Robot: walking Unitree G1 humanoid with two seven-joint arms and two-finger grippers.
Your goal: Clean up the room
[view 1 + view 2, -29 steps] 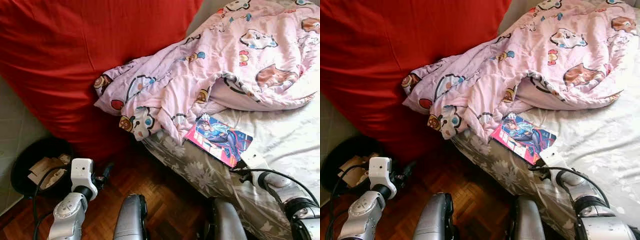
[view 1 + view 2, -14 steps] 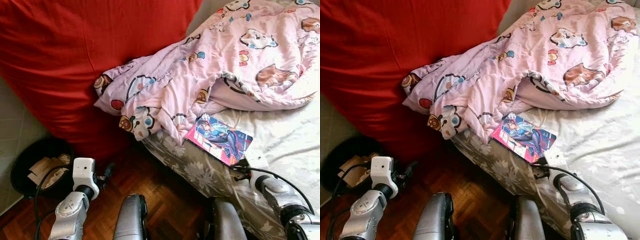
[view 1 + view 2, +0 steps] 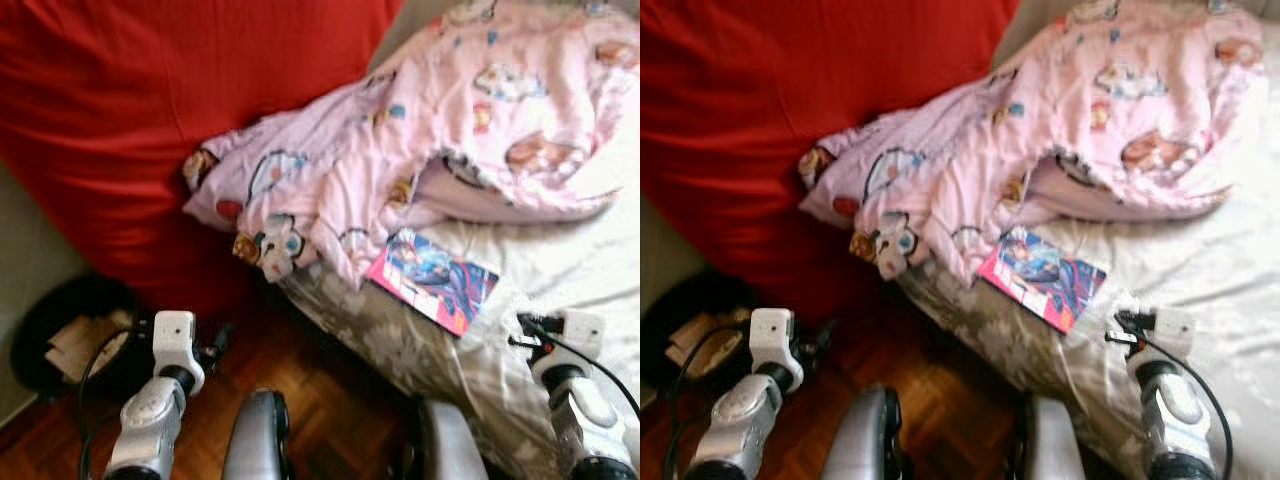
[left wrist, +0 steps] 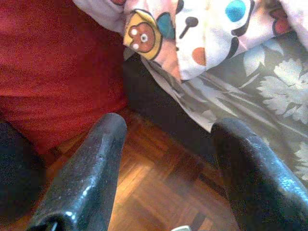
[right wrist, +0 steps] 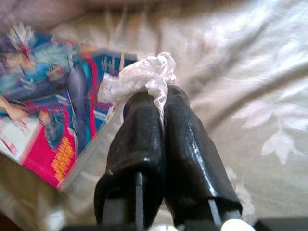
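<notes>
A large red fabric beanbag (image 3: 150,110) rises beyond the left pincer, and a bed with a pale floral sheet (image 3: 560,260) lies under the right pincer. A crumpled pink quilt printed with cartoon animals (image 3: 420,150) is heaped on the bed beyond the right pincer, one corner spilling over the bed's edge toward the beanbag. A round black bin holding scraps of card (image 3: 60,340) sits on the wood parquet floor (image 4: 154,192) just beside the left arm. A bright, glossy comic book (image 5: 43,125) lies flat on the sheet, just beside the right pincer and near the bed's edge.

The right pincer (image 5: 153,103) has its fingers pressed together on a small wad of crumpled white plastic wrap (image 5: 139,77), held just above the sheet. The wad looks very light, soft and easily crushed, so a pinch at its bunched middle should do; it may slip if the grip eases. The left pincer (image 4: 168,144) hangs low over the floor with its fingers spread apart and nothing between them.

The bed edge falls away close to the right pincer, and the floor between bed and bin looks open for carrying the wad across.
</notes>
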